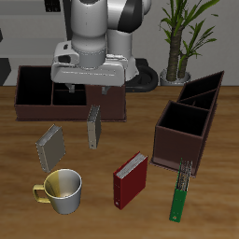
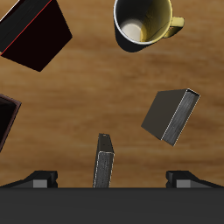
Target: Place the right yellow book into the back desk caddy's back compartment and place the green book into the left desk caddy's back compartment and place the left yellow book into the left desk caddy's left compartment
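Observation:
My gripper is open and empty, in front of the back desk caddy. Right below it the left yellow book stands on edge. In the wrist view that book lies between my wide-apart fingers, touching neither. The right yellow book stands on the table beside it, nearer the front; it shows in the wrist view too. The thin green book stands near the front, in front of the left desk caddy.
A red book stands near the front, also in the wrist view. A yellow-and-white mug sits at the front, in front of the right yellow book; the wrist view shows it. A potted plant stands behind the table.

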Tool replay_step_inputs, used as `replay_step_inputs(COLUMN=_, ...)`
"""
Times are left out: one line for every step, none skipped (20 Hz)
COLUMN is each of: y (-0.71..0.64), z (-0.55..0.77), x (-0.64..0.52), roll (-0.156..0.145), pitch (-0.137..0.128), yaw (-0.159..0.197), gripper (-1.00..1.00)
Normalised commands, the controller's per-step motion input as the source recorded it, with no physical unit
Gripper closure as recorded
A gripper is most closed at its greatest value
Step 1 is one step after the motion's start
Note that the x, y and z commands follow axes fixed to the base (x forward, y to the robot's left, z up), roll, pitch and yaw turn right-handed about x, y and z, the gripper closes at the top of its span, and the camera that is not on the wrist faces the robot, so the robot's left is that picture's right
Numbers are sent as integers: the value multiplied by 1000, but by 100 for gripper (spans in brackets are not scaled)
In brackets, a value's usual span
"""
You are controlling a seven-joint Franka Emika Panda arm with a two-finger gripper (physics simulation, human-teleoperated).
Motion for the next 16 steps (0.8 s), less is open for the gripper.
replay_step_inputs(y=-1087, z=-138, x=709, roll=-26, pitch=50, yaw=-270, gripper=-100)
replay_step_inputs(y=-428, z=11, x=343, roll=19, pitch=-101, yaw=130, gripper=-100)
replay_step_inputs(y=-1027, z=-151, x=669, roll=-62, pitch=-42, yaw=-16, gripper=-100)
replay_step_inputs(y=-535, z=5, x=272, roll=-33, pitch=-59, yaw=-112, gripper=-100)
replay_step_inputs(y=-658, z=-237, x=494, roll=22, pitch=-58, yaw=257, gripper=-100)
replay_step_inputs(y=-810, z=-121, x=397, roll=-164, pitch=-52, yaw=-150, gripper=-100)
replay_step_inputs(y=-202, z=-92, x=162, roll=55, pitch=-72, yaw=35, gripper=-100)
replay_step_inputs(y=-399, z=-274, x=371, roll=83, pitch=23, yaw=101, gripper=-100)
replay_step_inputs(y=-497, z=-114, x=213, roll=-107, pitch=-40, yaw=-10, gripper=-100)
replay_step_inputs(y=-205, z=-127, x=124, roll=127, pitch=-105, yaw=16, gripper=-100)
replay_step_inputs(y=-179, z=-239, x=269, roll=111, pitch=40, yaw=-22, gripper=-100)
replay_step_inputs(y=-485, z=-270, x=272, roll=-177, pitch=-20, yaw=-21, gripper=-100)
replay_step_inputs(y=-27, z=-180, x=132, roll=109, pitch=-82, yaw=71, gripper=-100)
replay_step_inputs(y=-321, z=-263, x=190, roll=12, pitch=-15, yaw=-146, gripper=-100)
replay_step_inputs(y=-172, z=-347, x=145, roll=-25, pitch=-122, yaw=-99, gripper=-100)
replay_step_inputs(y=-35, z=-377, x=130, roll=13, pitch=-85, yaw=-10, gripper=-100)
